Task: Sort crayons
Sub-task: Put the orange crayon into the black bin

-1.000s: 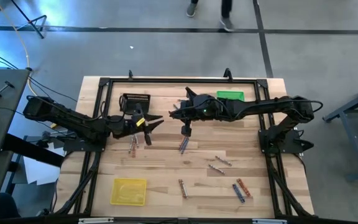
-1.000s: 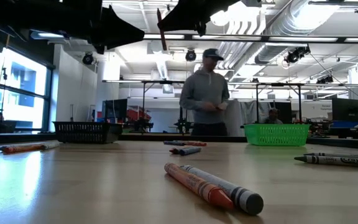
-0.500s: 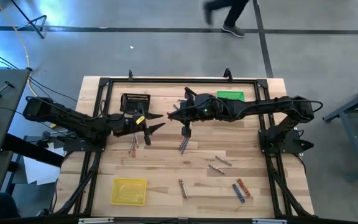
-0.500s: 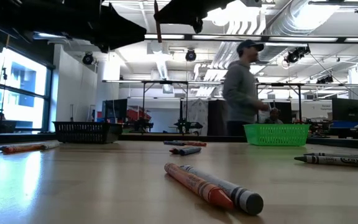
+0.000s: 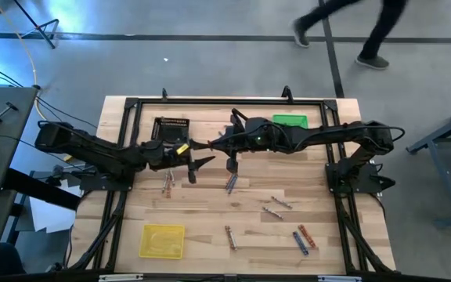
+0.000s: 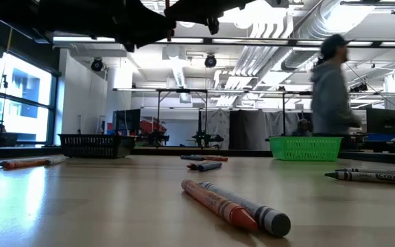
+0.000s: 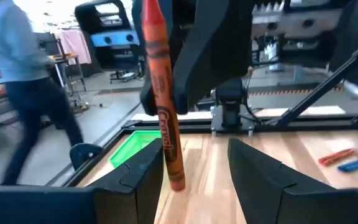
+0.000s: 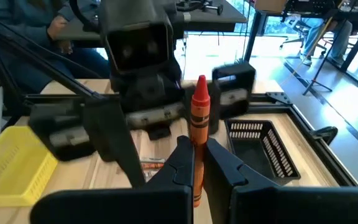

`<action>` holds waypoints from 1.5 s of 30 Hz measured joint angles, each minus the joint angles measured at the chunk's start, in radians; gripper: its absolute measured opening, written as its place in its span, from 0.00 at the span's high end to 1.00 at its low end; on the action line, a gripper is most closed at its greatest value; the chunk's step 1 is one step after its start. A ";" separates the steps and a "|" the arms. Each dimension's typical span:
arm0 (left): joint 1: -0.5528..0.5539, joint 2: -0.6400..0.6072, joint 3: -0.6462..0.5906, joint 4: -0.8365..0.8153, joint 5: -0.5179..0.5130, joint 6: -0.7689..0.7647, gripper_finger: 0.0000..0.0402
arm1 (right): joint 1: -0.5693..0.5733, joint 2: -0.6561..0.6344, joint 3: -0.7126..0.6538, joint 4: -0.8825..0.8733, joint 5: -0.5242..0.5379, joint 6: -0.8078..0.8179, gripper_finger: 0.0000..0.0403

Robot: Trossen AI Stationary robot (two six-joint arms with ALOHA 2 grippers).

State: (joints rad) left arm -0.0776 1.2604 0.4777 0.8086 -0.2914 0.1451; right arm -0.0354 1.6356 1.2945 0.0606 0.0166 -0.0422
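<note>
handover underway above table middle. left gripper (image 5: 196, 159) has spread its fingers wide and edged toward right arm; orange-red wax crayon stick (image 7: 161, 87) hangs just beside one left finger, not clamped by it. right gripper (image 8: 194, 163) pinches that crayon upright, fingers closed on it. judgement: crayon about to pass between arms for sorting.

pale wooden table (image 5: 210, 211): yellow tray, black basket, green basket, loose crayons scattered. person has walked rightward across room.

Top end of the orange crayon (image 7: 162, 99) in view above the right gripper's fingers. Lower end visible below the right gripper's fingers (image 8: 222, 163). Passing person (image 6: 331, 86) blurred.
</note>
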 joint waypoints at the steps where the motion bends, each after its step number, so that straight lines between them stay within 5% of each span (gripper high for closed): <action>1: 0.000 0.015 0.011 -0.001 -0.003 0.009 0.58 | 0.002 0.001 0.000 0.003 0.000 0.000 0.99; 10: 0.000 0.075 0.068 0.002 -0.006 0.061 0.65 | 0.018 0.001 0.000 -0.011 0.000 -0.002 0.99; 21: 0.000 0.074 0.068 -0.002 -0.014 0.060 0.98 | 0.020 0.002 0.000 -0.020 -0.001 -0.007 0.99; 30: 0.000 0.074 0.068 -0.006 -0.014 0.063 0.99 | 0.019 0.002 0.000 -0.030 -0.002 0.009 0.97; 38: -0.001 0.066 0.068 -0.024 -0.020 0.071 0.99 | 0.012 -0.034 0.004 -0.152 0.009 0.023 0.77; 45: 0.000 -0.038 0.068 -0.256 -0.218 0.071 0.99 | 0.009 -0.131 0.052 -0.450 0.114 0.084 0.68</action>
State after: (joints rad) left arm -0.0772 1.2222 0.5461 0.5525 -0.5096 0.2156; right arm -0.0269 1.5050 1.3464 -0.3894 0.1309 0.0415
